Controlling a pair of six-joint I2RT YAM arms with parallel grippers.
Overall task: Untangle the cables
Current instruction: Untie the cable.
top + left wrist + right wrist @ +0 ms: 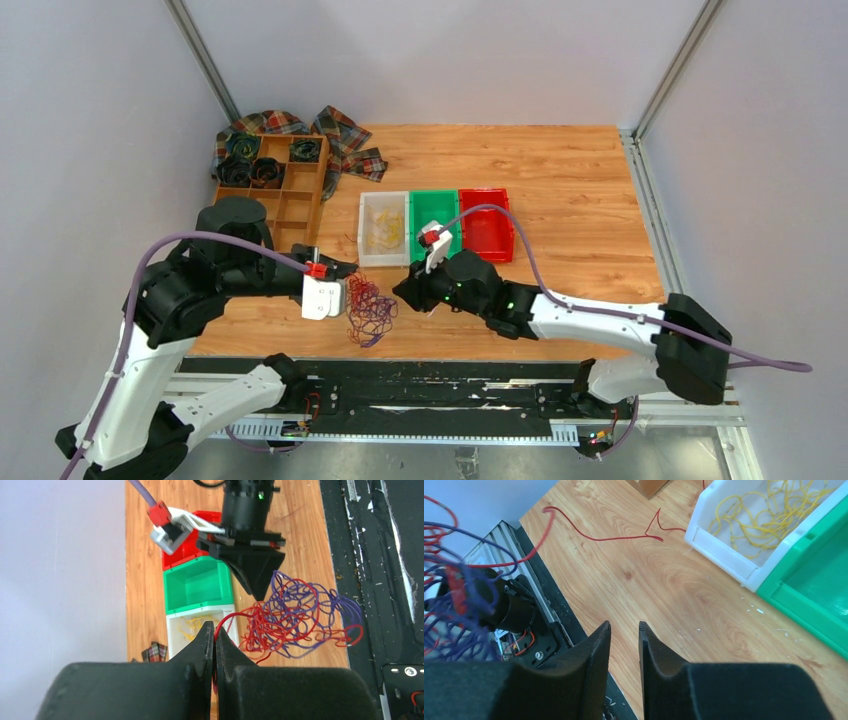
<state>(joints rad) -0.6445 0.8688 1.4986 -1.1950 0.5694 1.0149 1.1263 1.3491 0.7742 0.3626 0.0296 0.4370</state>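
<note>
The cables (370,310) are a fist-sized clump of thin red and purple loops hanging just above the table's near edge. My left gripper (345,275) is shut on one red wire of the clump; in the left wrist view the wire runs out from between the closed tips (215,627) to the clump (300,612). My right gripper (405,290) hovers just right of the clump, its black fingers (624,625) a narrow gap apart with only bare wood between them. The clump (454,595) is blurred at that view's left edge. One loose red wire (599,537) lies on the wood.
A white bin (366,228) holds yellow wires (769,510); a green bin (433,205) and a red bin (485,222) stand to its right. At the back left are a wooden divider tray (290,215) with black rolls and a plaid cloth (345,135). A black rail (430,385) runs along the near edge.
</note>
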